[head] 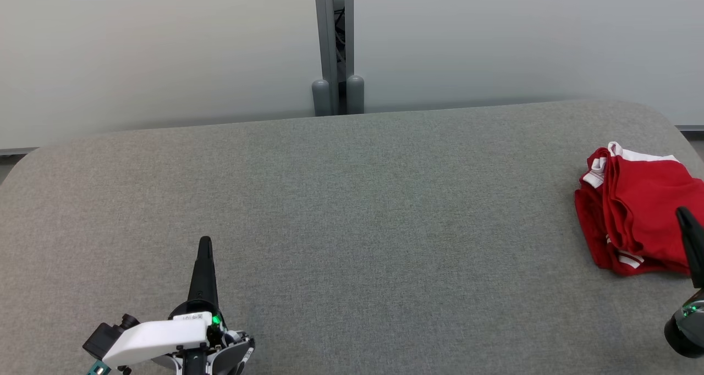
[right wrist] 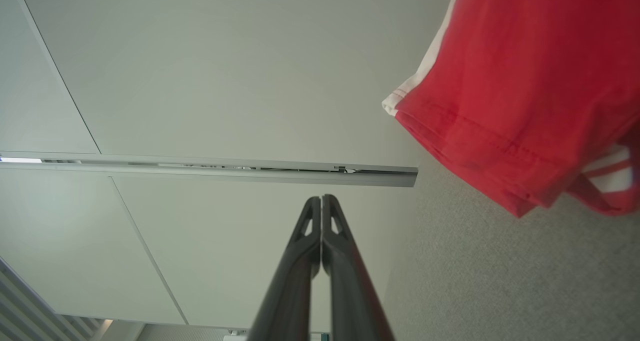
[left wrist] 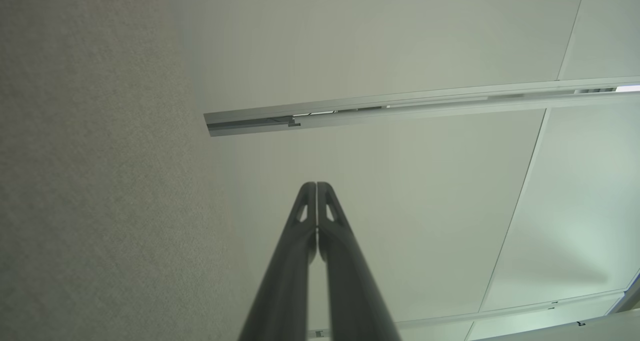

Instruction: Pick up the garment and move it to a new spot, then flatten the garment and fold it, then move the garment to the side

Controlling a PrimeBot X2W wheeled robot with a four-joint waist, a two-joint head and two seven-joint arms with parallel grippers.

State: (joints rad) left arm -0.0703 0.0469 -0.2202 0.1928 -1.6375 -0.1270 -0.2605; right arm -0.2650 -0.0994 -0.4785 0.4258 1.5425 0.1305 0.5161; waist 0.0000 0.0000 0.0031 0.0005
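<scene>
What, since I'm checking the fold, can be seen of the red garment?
The red garment is soft cloth with white trim and stripes, loosely folded into a compact, rumpled stack with stitched hems showing. It lies on the grey table near its right end. The shut right gripper sits beside it, not holding it.

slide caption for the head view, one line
Red garment with white trim bundled at the right end of the grey fabric table beside the shut right gripper; left gripper shut, lower left.

Grey felt table [head: 352, 199]; pale wall panels [head: 154, 50]; grey post [head: 333, 45].
</scene>
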